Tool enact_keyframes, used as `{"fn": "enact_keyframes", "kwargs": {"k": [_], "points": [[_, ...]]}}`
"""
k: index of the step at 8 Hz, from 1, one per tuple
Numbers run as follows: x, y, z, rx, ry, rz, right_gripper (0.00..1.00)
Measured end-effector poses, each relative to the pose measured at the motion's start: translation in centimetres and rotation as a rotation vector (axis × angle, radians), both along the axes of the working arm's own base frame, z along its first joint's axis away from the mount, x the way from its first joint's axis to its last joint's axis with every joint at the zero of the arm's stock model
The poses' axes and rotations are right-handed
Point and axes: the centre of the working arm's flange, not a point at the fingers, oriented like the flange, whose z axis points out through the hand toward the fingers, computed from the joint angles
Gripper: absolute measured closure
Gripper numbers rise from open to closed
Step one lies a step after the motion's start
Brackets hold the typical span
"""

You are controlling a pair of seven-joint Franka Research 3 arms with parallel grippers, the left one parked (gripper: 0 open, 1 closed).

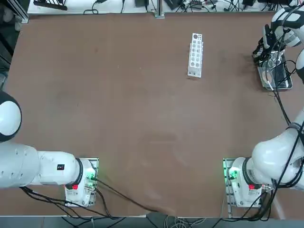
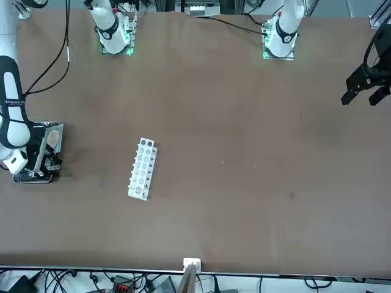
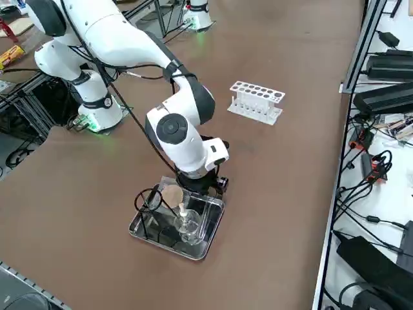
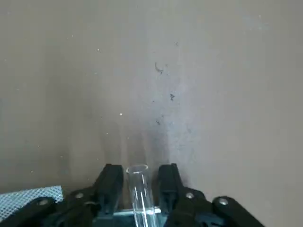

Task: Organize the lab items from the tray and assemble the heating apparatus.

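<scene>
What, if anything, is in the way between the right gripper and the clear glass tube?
Nothing visible. The right gripper has its fingers apart on either side of the slanted clear glass tube, with a gap showing on both sides. The mesh lies outside the fingers, not between them and the tube.

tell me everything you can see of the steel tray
The tray is shiny, apparently metal, rectangular, with rounded corners, raised rim and dark inside. It lies flat on the brown table, at the robot's right. In it are a clear glass burner and black wire stand. The right end effector is above one side, hiding part.
</scene>
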Motion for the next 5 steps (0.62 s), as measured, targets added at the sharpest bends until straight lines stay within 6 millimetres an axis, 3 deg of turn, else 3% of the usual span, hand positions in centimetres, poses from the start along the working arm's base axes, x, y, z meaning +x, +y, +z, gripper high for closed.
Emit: {"fn": "enact_keyframes", "kwargs": {"k": [5], "points": [[-0.02,0.03,-0.36,-0.001,0.002,0.002,0.62]]}}
